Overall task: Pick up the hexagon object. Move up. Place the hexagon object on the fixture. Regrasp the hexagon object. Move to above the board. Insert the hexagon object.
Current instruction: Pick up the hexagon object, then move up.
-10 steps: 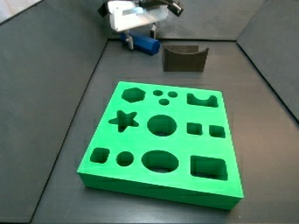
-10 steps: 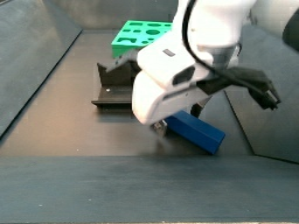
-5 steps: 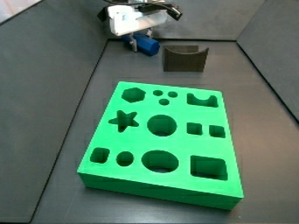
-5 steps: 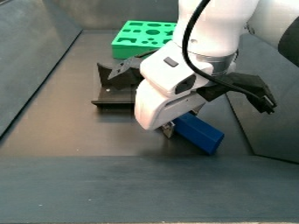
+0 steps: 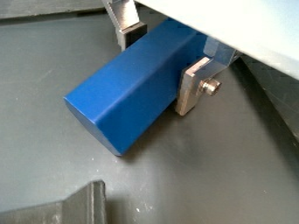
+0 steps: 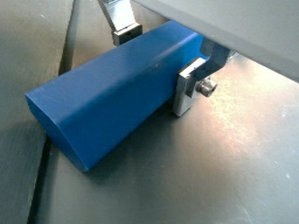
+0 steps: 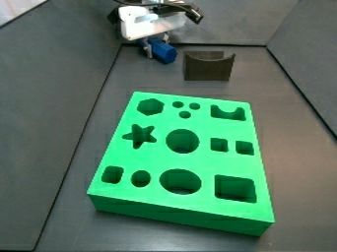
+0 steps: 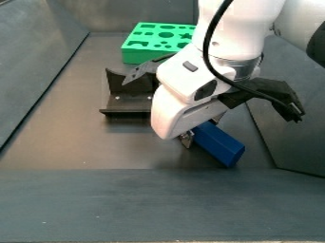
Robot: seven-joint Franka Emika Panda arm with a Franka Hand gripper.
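1. The fingers have closed since a moment ago — the gripper (image 5: pixel 163 54) is staying low over the floor beside the fixture (image 8: pixel 124 93).
2. Its fingers (image 6: pixel 191 85) are clamping the hexagon object (image 5: pixel 135 87) — well apart from the board (image 7: pixel 184 157).

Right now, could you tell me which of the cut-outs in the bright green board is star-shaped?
The star hole in the bright green board sits along its edge, between the hexagonal hole and a square one. The claw straddles the blue hexagonal bar.

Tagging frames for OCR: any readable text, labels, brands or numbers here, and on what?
None. No text shows on the hexagon object, the gripper straddling it, the fixture, the board or the floor. Nothing looks like a blurred label either.
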